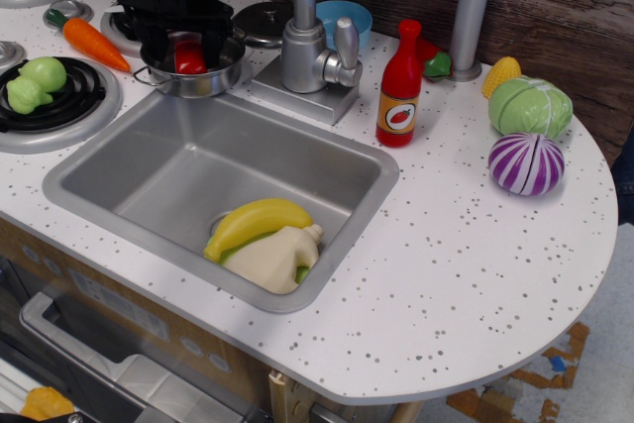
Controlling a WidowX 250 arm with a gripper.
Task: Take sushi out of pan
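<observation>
At the far left, a green toy point(32, 83) sits on a burner point(59, 106), with a carrot point(87, 39) lying just beyond it on the bench point(475, 255). Right of the carrot stands the pan point(193, 71), at the far left corner of the sink point(218, 185). The black pincer point(186, 47) reaches down into the pan from above, one finger on each side of the sushi point(188, 56), which sits inside the pan with its red top showing; the fingers look close against it, but whether they actually clamp it cannot be told. Just behind the pan lies a grey lid point(263, 22), and right of it rises the tap point(312, 47), with a blue bowl point(347, 19) beyond. In the near right corner of the sink, a banana point(256, 223) lies against a cream and green toy vegetable. Further right stands a red bottle point(400, 86), then a grey post point(471, 7). At the far right are corn point(501, 74), a cabbage point(530, 106) and a purple cabbage point(526, 163), near one another.
</observation>
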